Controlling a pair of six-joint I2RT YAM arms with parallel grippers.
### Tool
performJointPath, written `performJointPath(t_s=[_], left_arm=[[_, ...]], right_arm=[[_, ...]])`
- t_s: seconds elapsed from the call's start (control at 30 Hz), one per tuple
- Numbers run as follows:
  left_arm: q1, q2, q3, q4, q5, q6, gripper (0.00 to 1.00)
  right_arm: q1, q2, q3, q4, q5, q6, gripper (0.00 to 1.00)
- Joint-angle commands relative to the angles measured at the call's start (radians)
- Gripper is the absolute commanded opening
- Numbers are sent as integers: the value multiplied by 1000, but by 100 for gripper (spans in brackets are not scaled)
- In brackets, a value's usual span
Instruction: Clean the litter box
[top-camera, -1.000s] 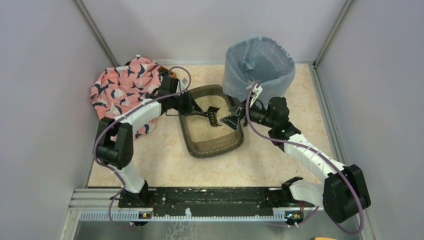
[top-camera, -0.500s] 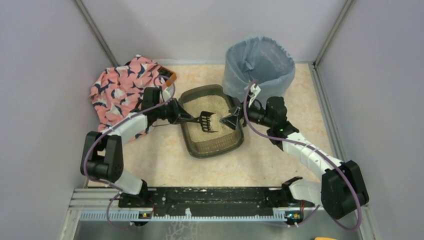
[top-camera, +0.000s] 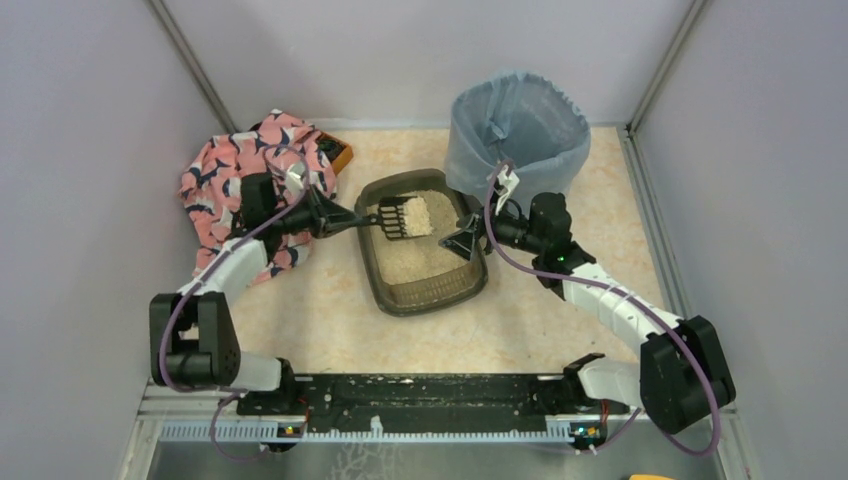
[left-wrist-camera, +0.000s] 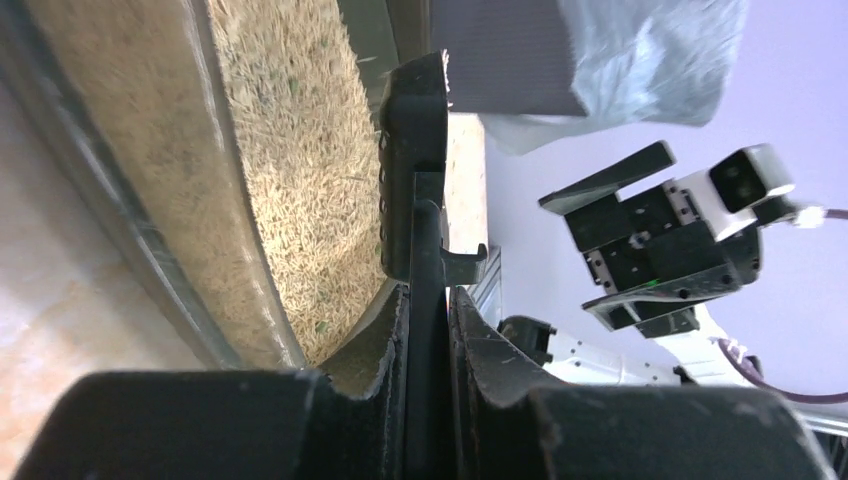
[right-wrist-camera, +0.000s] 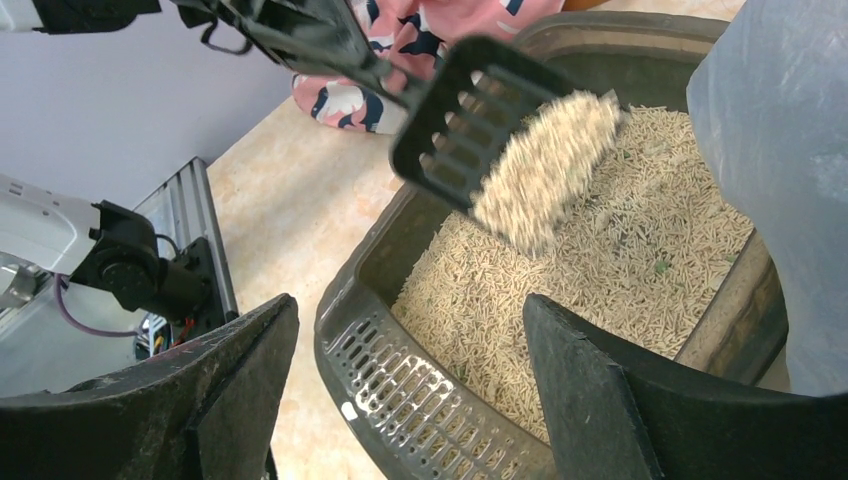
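Though low-walled, litter box (right-wrist-camera: 372, 352) holds granules (right-wrist-camera: 600, 245).

A flat beige marbled bench (top-camera: 330, 330) is boxed in by plain pale lilac-grey walls (top-camera: 420, 50) at its far edge and on both sides. Slim grey metal posts (top-camera: 190, 65) rise at its two far corners. A black rail (top-camera: 430, 392) on ribbed aluminium runs along its near edge. The light is soft and even.

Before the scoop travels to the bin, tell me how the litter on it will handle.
Likely loose and free-flowing: the granules are heaped on the scoop over the litter box. They probably sift through its slots, so little may reach the bin. The scoop itself looks steady, its handle clamped in the left gripper.
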Motion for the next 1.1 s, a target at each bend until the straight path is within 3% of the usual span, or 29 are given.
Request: performJointPath(t_s=[0.0, 0.07, 0.23, 0.33, 0.5, 0.6, 0.7, 0.8, 0.93, 1.07], left_arm=[[114, -78, -15, 48, 121, -3, 0], [137, -99, -67, 94, 126, -26, 0], [124, -68, -231, 411, 149, -219, 0], [130, -71, -210, 271, 133, -111, 0], [122, -72, -247, 355, 142, -165, 0], [152, -86, -213, 240, 83, -78, 0], [56, -39, -202, 269, 80, -104, 0], [115, -65, -224, 231, 37, -70, 0], [69, -58, -253, 299, 71, -124, 0], [145, -74, -289, 382, 75, -160, 0]], right_arm=[[7, -11, 35, 23, -8, -12, 83], [7, -9, 37, 20, -10, -13, 83], [7, 14, 44, 33, -24, -3, 83], [7, -6, 34, 27, -18, -7, 83], [7, -2, 35, 26, -15, -10, 83], [7, -2, 36, 26, -19, -9, 83], [7, 4, 34, 35, -18, -5, 83], [7, 3, 36, 23, -17, -10, 83], [7, -2, 30, 26, -7, -13, 83], [7, 8, 31, 41, -16, -7, 83]])
